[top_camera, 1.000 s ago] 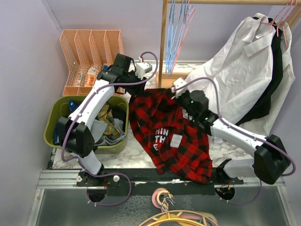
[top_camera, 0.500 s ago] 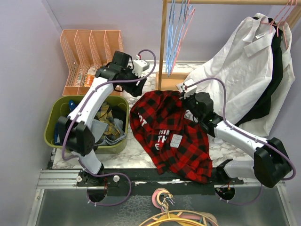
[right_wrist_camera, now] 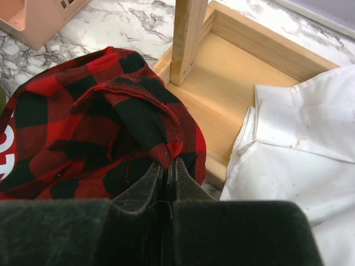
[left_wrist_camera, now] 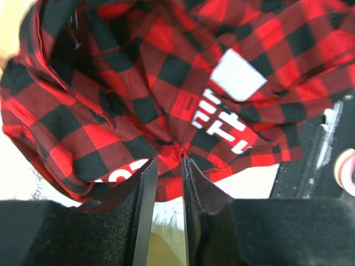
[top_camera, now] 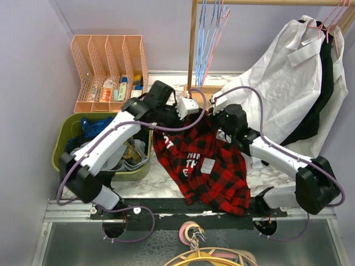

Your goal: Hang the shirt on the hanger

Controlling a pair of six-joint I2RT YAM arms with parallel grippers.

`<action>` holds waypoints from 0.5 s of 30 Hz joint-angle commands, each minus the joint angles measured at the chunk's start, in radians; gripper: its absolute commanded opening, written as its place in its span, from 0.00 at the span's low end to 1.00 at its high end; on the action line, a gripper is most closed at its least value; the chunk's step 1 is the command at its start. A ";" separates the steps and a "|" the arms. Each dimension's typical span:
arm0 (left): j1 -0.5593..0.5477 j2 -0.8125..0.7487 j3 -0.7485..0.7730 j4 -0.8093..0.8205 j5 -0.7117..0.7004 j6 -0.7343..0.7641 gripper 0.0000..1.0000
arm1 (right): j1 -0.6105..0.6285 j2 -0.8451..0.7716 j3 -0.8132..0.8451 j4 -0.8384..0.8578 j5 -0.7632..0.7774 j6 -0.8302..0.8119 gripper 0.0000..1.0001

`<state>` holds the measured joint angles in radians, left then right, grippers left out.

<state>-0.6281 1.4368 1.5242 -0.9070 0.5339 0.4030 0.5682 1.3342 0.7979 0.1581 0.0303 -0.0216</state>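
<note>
Our right hand (right_wrist_camera: 167, 170) is clamped on a raised fold of the shirt (top_camera: 208, 166), which lies crumpled on the table (top_camera: 158, 180) between the 2 arms, probably so that edge can be lifted. Our left hand (left_wrist_camera: 170, 162) is in the air above the plaid with its fingers narrowly apart. The hanger (top_camera: 215, 44) hangs on the rail behind, well apart.

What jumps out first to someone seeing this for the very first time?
The red-and-black plaid shirt heaped in the middle of the table catches the eye first. The right tool pinches a fold of it beside the wooden rack base. Next comes the big white shirt hanging at the right.
</note>
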 commanded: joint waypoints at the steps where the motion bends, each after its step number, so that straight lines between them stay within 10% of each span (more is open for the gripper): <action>1: -0.002 0.129 -0.063 0.214 -0.185 -0.171 0.29 | 0.004 -0.011 0.020 -0.033 -0.040 0.049 0.01; 15: -0.004 0.285 -0.072 0.402 -0.012 -0.216 0.25 | 0.004 -0.075 0.002 -0.055 -0.077 0.049 0.01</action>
<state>-0.6300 1.6798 1.4178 -0.5629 0.3912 0.1921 0.5682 1.2778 0.7979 0.1162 -0.0116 0.0219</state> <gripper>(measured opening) 0.274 0.023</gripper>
